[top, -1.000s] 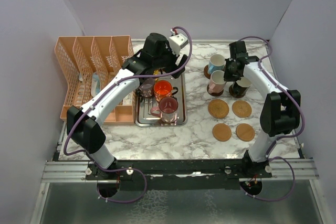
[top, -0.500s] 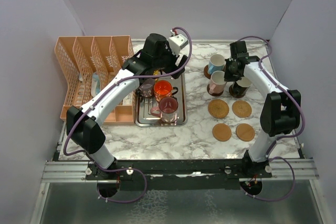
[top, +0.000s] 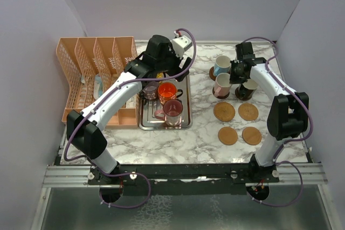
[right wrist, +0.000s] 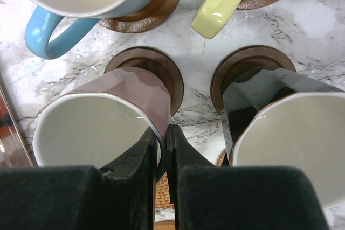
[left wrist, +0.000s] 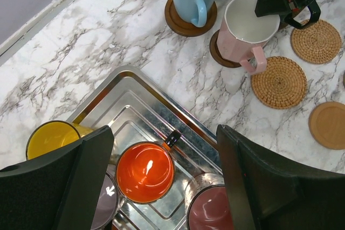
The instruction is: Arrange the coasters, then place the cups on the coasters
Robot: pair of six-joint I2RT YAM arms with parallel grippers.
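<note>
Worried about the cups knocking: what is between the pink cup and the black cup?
The right hand, fingers closed on the rim of the pink cup; the right wrist view shows it.

Some cups in tray — coasters right.

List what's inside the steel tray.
The tray holds a yellow cup, an orange cup, a maroon cup and a purple cup. The left gripper covers parts of the yellow and purple cups and of the tray floor; anything there can't be seen.
</note>
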